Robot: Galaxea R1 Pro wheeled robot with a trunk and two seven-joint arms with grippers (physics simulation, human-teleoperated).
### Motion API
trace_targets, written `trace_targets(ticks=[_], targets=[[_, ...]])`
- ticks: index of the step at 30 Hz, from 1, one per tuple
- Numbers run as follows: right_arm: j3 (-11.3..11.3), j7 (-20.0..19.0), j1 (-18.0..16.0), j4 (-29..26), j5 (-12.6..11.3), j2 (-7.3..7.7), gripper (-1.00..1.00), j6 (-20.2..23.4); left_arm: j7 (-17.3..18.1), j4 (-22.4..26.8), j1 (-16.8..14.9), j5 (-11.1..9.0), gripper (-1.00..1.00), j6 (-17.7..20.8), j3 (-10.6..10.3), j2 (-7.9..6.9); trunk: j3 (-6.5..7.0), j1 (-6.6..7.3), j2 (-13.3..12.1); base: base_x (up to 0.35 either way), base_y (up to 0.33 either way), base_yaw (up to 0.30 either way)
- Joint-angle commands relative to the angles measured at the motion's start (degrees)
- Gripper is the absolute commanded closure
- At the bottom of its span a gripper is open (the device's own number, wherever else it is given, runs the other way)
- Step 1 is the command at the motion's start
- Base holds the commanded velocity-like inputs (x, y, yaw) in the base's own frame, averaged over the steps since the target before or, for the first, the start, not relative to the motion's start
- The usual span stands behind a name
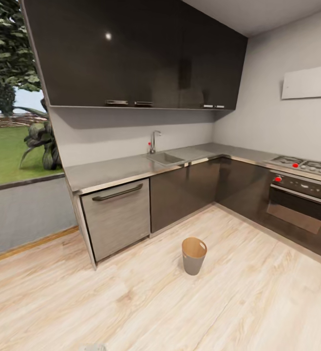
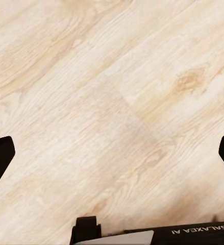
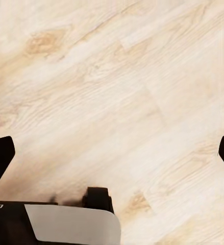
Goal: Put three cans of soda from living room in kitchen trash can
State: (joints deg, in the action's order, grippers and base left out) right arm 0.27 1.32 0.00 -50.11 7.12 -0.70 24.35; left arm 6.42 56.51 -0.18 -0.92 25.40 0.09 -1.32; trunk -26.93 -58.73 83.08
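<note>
The tash can [image 1: 194, 255] stands upright on the light wood floor of the kitchen, in front of the counter; it is pale grey outside and copper-brown inside, and nothing shows inside it. The cans of soda and the living room are out of view. In the left wrist view my left gripper [image 2: 112, 153] is open, its dark fingertips [image 2: 0, 155] spread wide over bare floor. My right gripper [image 3: 112, 153] is likewise open over bare floor, fingertips [image 3: 1, 155] far apart, with nothing between them.
An L-shaped steel counter [image 1: 116, 170] runs along the back and right walls, with a sink [image 1: 165, 158], a dishwasher [image 1: 116, 218], a hob [image 1: 304, 165] and an oven [image 1: 301, 207]. Dark upper cabinets [image 1: 141, 53] hang above. A window [image 1: 9, 97] is at the left.
</note>
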Motion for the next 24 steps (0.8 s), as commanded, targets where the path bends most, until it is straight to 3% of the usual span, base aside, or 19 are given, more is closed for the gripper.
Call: trace_targets(ticks=[1,24], targets=[[0.01,0.0,0.0,0.01,0.02,0.0,-1.0,0.0,0.0,-0.11,0.0,0.03,-1.0,0.0,0.0,0.0,0.0,0.0,0.0,0.346,-0.12,0.0],[-0.01,-0.02,0.0,1.07,0.0,0.26,-1.0,-2.02,0.0,-0.17,0.0,0.04,-1.0,0.0,0.0,0.0,0.0,0.0,0.0,0.346,-0.099,0.0]])
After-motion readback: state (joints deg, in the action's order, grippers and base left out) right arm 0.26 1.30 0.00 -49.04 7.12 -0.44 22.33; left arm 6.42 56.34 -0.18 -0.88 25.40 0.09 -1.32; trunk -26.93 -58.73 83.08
